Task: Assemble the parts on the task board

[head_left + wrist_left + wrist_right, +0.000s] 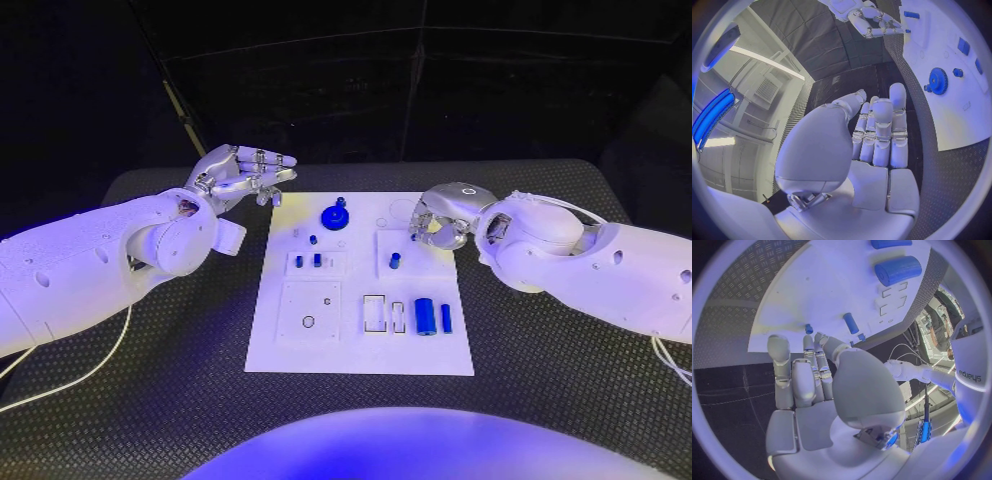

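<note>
The white task board (361,340) lies in the middle of the table. On it are a blue gear (335,217), small blue pegs (317,260), another peg (394,260), a thick blue cylinder (426,315) and a thin one (446,318). My right hand (440,215) hovers over the board's far right corner. Its thumb and a finger meet on a small blue peg (809,329) that sticks out past the fingertips (808,342). My left hand (242,175) is raised off the board's far left corner, fingers stretched side by side, holding nothing. The gear (937,81) lies to its right.
Black ribbed matting (562,330) surrounds the board on all sides. A white cable (87,370) trails on the mat under my left arm. Empty rectangular slots (375,310) sit beside the thick cylinder, and a square plate with an oval hole (309,321) is left of them.
</note>
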Tool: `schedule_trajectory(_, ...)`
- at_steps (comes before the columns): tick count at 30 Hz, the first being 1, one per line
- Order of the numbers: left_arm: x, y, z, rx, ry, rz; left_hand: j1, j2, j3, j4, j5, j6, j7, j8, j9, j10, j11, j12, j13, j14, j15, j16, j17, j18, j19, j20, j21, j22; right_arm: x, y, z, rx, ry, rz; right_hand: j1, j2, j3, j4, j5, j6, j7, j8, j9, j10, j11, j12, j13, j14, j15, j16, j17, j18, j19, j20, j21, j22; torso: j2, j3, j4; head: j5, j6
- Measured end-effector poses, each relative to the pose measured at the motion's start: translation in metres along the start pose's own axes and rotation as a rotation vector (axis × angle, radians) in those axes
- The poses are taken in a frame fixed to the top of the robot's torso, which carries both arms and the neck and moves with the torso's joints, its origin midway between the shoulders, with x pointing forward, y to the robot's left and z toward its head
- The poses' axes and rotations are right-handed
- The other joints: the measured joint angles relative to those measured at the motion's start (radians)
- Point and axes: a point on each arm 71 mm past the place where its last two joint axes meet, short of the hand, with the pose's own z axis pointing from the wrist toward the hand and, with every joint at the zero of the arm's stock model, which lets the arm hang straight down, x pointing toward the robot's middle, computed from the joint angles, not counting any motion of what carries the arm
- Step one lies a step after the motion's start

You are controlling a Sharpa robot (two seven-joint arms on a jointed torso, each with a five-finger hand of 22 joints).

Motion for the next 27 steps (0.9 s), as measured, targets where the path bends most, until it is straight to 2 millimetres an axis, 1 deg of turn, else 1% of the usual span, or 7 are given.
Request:
schedule_trajectory(5, 0.0, 0.0, 0.0, 0.0, -0.002, 0.0, 0.0, 0.0, 0.0, 0.0, 0.0, 0.0, 0.0, 0.0, 0.0, 0.0, 0.0, 0.0, 0.0, -0.001, -0.001, 0.0, 0.0, 0.0, 0.0, 0.0, 0.0, 0.0, -0.007, 0.007, -0.005, -0.021, -0.029, 0.013, 0.0, 0.0, 0.003, -0.003, 0.0, 0.0, 0.0, 0.0, 0.0, 0.0, 0.0, 0.0, 0.0, 0.0, 0.0, 0.007, 0.004, 0.0, 0.0, 0.0, 0.0, 0.003, 0.0, -0.0006, 0.0001, 0.003, 0.0)
schedule_trajectory(10, -0.001, 0.0, 0.0, -0.001, -0.002, 0.0, 0.0, 0.0, 0.0, 0.0, 0.0, 0.0, 0.0, 0.0, 0.0, 0.0, 0.0, 0.0, 0.0, -0.001, -0.001, 0.0, -0.004, 0.0, -0.003, 0.003, 0.0, -0.001, -0.011, 0.022, -0.008, -0.061, -0.047, 0.034, 0.0, 0.0, 0.003, -0.003, 0.0, 0.0, 0.0, 0.0, 0.0, 0.0, 0.0, -0.002, 0.0, 0.0, 0.0, 0.007, 0.004, 0.0, 0.0, 0.0, 0.0, 0.004, 0.0, -0.0006, 0.0003, 0.007, 0.001)
schedule_trajectory(15, -0.001, 0.0, 0.0, -0.001, -0.003, 0.0, 0.0, 0.0, 0.0, 0.0, 0.0, 0.0, 0.0, 0.0, -0.001, 0.0, 0.0, 0.0, 0.0, -0.004, 0.003, -0.004, -0.006, 0.0, -0.003, 0.003, 0.0, -0.001, -0.012, 0.022, -0.008, -0.06, -0.053, 0.043, -0.003, -0.003, 0.008, 0.003, 0.0, -0.008, 0.001, -0.011, -0.003, 0.0, 0.0, -0.01, -0.003, 0.0, 0.0, 0.006, 0.005, 0.0, 0.0, 0.0, 0.009, 0.007, 0.001, -0.001, 0.0012, 0.005, -0.001)
schedule_trajectory(16, -0.001, 0.0, 0.0, -0.001, -0.003, 0.001, 0.0, 0.0, 0.0, 0.0, 0.0, 0.0, 0.0, 0.0, -0.001, 0.0, 0.0, 0.0, 0.0, -0.004, 0.003, -0.004, -0.006, 0.0, -0.003, 0.003, 0.0, -0.001, -0.011, 0.02, -0.007, -0.055, -0.053, 0.043, -0.006, -0.006, 0.008, 0.003, -0.001, -0.011, 0.004, -0.015, -0.004, -0.001, 0.001, -0.012, -0.004, 0.0, 0.0, 0.007, 0.005, 0.0, 0.0, 0.0, 0.011, 0.008, 0.001, -0.001, 0.0012, 0.005, -0.001)
schedule_trajectory(19, -0.001, 0.0, 0.0, -0.001, -0.005, 0.001, 0.0, 0.0, 0.0, 0.0, 0.0, 0.0, 0.0, 0.0, -0.001, 0.0, 0.0, 0.0, 0.0, -0.004, 0.003, -0.004, -0.006, 0.0, -0.003, 0.003, 0.0, -0.001, -0.011, 0.016, -0.006, -0.04, -0.051, 0.041, -0.024, -0.024, 0.014, 0.009, -0.006, -0.033, 0.013, -0.022, -0.008, -0.025, 0.017, -0.012, -0.009, 0.0, 0.0, 0.01, 0.004, 0.0, -0.008, 0.008, 0.012, 0.008, 0.001, -0.0014, 0.0012, 0.004, -0.001)
schedule_trajectory(23, -0.002, 0.001, 0.0, -0.001, -0.006, 0.001, 0.0, 0.0, 0.0, 0.0, 0.0, 0.0, 0.0, 0.0, -0.001, 0.0, 0.0, 0.0, 0.0, -0.004, 0.003, -0.004, -0.006, 0.0, -0.003, 0.003, 0.0, -0.001, -0.009, 0.012, -0.003, -0.019, -0.045, 0.037, -0.042, -0.056, 0.015, 0.021, -0.02, -0.066, 0.017, -0.022, -0.008, -0.077, 0.026, -0.012, -0.012, -0.002, 0.013, 0.01, -0.005, 0.0, -0.021, 0.02, 0.012, 0.003, 0.001, -0.0015, 0.0008, 0.004, 0.0)
schedule_trajectory(27, -0.002, 0.001, 0.0, -0.002, -0.006, 0.001, 0.0, 0.0, 0.0, 0.0, 0.0, 0.0, 0.0, 0.0, -0.001, 0.0, 0.0, 0.0, 0.0, -0.004, 0.003, -0.004, -0.006, 0.0, -0.003, 0.003, 0.0, -0.001, -0.008, 0.009, -0.002, 0.003, -0.036, 0.025, -0.055, -0.079, 0.005, 0.031, -0.032, -0.09, 0.015, -0.022, -0.008, -0.123, 0.033, -0.012, -0.012, 0.0, 0.018, 0.01, -0.017, 0.0, -0.031, 0.023, 0.012, -0.008, 0.002, -0.001, 0.0008, 0.003, -0.001)
